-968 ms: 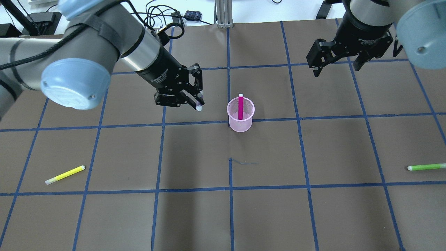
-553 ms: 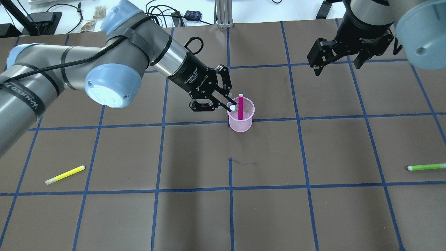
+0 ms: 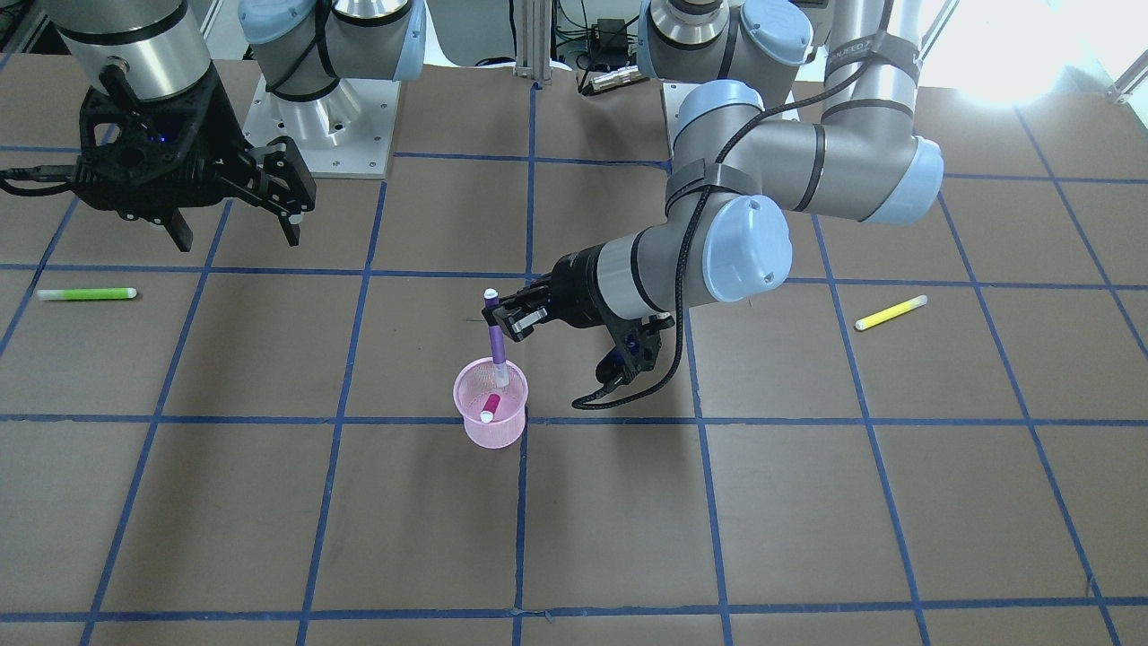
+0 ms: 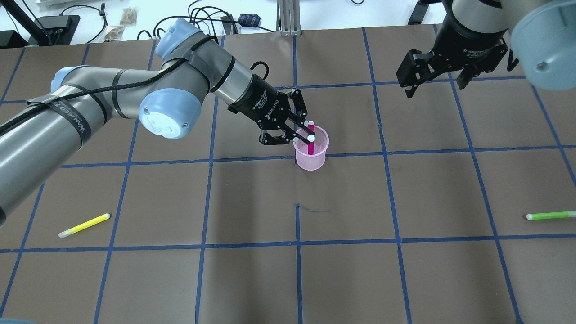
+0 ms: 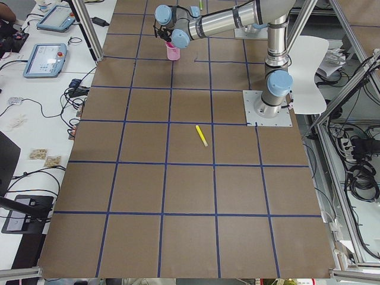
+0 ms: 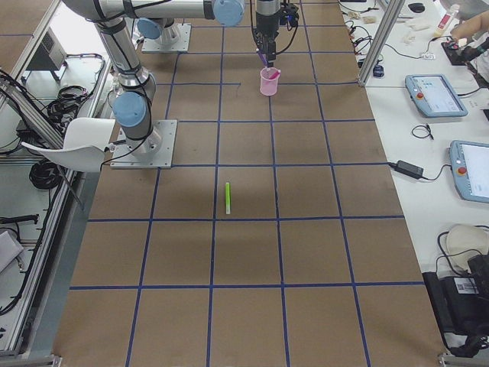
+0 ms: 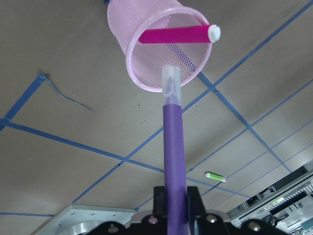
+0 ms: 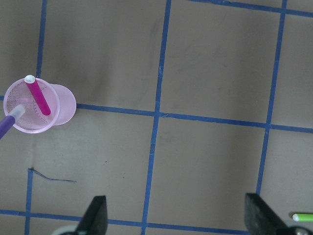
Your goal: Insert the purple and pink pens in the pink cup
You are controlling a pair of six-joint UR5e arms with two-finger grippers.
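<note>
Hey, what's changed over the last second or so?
The left gripper, shut on the purple pen, swung right from well left of the cup to it; the pen's lower end is now at the cup's mouth. Nothing was released. The pink pen stays in the cup; the right gripper, open, the yellow pen and the green pen have not moved.

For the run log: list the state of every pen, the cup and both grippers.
pink cup, upright
pink pen, in the cup, leaning on its rim
purple pen, held upright, lower tip at the cup's mouth
left gripper, shut on purple pen
right gripper, open, empty
yellow pen, lying flat
green pen, lying flat
</note>
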